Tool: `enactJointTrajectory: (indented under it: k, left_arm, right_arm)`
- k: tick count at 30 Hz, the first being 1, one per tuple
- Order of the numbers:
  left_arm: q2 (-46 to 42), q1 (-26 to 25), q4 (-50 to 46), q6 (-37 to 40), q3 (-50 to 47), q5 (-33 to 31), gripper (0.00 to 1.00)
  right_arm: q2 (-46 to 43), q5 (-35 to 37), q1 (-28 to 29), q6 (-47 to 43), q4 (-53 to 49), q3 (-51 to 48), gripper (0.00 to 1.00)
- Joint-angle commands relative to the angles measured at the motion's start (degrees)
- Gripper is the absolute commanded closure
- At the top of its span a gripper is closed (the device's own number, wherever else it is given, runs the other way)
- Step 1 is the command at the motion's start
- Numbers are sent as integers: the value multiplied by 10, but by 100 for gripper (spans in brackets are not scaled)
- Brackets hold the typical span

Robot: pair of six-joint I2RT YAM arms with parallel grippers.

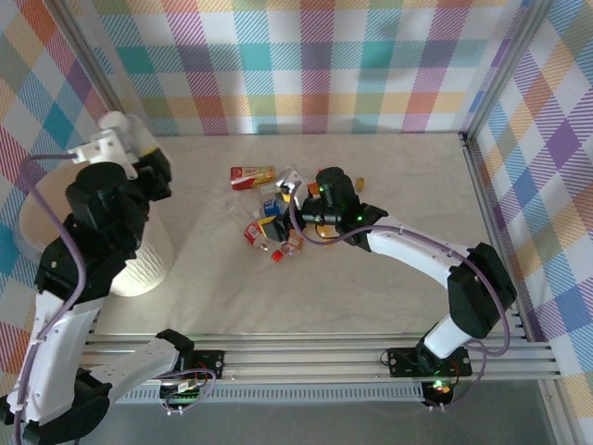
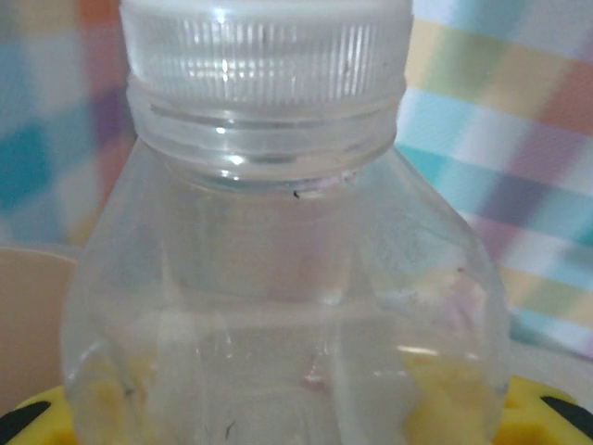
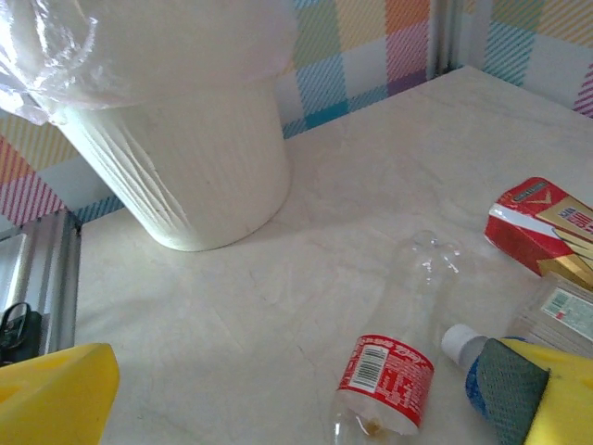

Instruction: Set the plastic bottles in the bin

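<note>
walls: pastel plaid cloth (image 1: 315, 56), top and both sides | table: pale marbled tabletop (image 1: 408, 176), centre | frame: aluminium rails (image 1: 306, 357) bottom, post (image 1: 505, 65) upper right | light: soft, even

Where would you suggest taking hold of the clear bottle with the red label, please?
I'd come from above and close across its clear body just beyond the label: the red-label bottle lies on its side, with bare table on both sides there.

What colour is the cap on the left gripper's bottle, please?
Translucent white cap; clearest in left wrist view.
</note>
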Motion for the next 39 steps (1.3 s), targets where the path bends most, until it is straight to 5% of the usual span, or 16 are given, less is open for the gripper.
enactJointTrajectory:
  k: [1, 7, 16, 25, 33, 39]
  left_arm:
    - [37, 11, -55, 62, 34, -176, 54]
    - [82, 106, -47, 74, 43, -230, 54]
    - [101, 369, -61, -2, -12, -80, 54]
    - [114, 519, -74, -64, -82, 52, 56]
    - [150, 558, -90, -98, -107, 83, 51]
    - [185, 568, -117, -124, -100, 76, 28]
  right_arm:
    - [-29, 24, 0, -16, -5, 2, 0]
    - [-63, 47, 0, -30, -16, -6, 0]
    - [-102, 77, -2, -40, -32, -27, 0]
    - [-118, 89, -2, -40, -51, -28, 0]
    - [-115, 89, -2, -60, -56, -22, 0]
    - [-111, 86, -2, -61, -58, -20, 0]
